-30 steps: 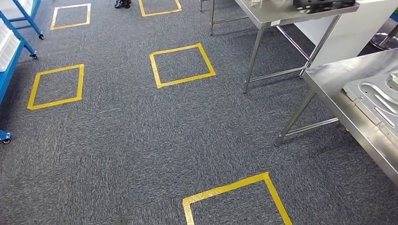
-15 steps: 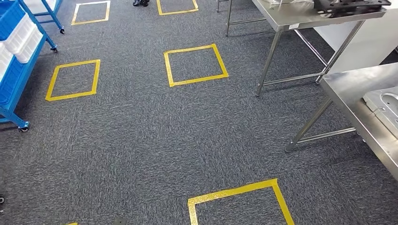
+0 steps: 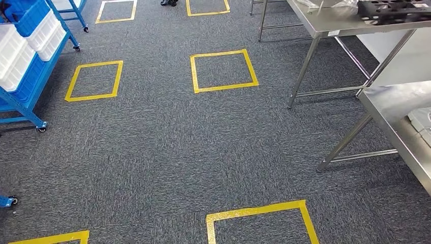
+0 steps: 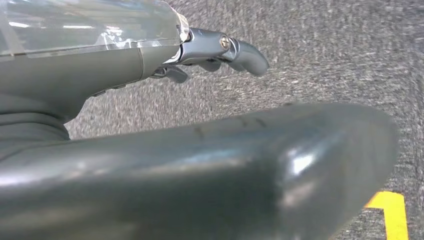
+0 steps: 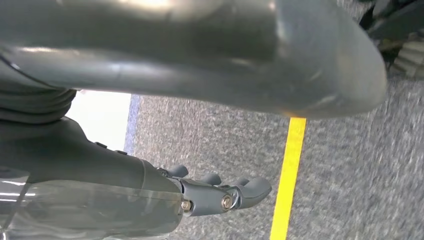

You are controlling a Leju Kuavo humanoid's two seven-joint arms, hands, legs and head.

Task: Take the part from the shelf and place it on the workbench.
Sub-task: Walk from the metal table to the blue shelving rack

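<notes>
A blue wheeled shelf (image 3: 29, 81) stands at the far left in the head view, loaded with white bins (image 3: 20, 48) and a blue bin (image 3: 25, 12). At the right edge the steel workbench (image 3: 389, 104) bears a pale grey metal part (image 3: 423, 121), mostly cut off by the frame. My left hand (image 4: 100, 60) hangs over grey carpet with its fingers (image 4: 240, 52) stretched out and nothing in it. My right hand (image 5: 125, 175) hangs the same way, its fingers (image 5: 242, 192) extended and holding nothing.
A second steel table (image 3: 330, 20) stands at the back right with a black part (image 3: 391, 9) on it. Yellow tape squares (image 3: 223, 71) mark the grey carpet, one near my feet (image 3: 262, 218). Open carpet lies between shelf and tables.
The camera has swung left: the tables slid toward the right edge, the workbench part is nearly out of frame, and the blue shelf with its bins shows more fully.
</notes>
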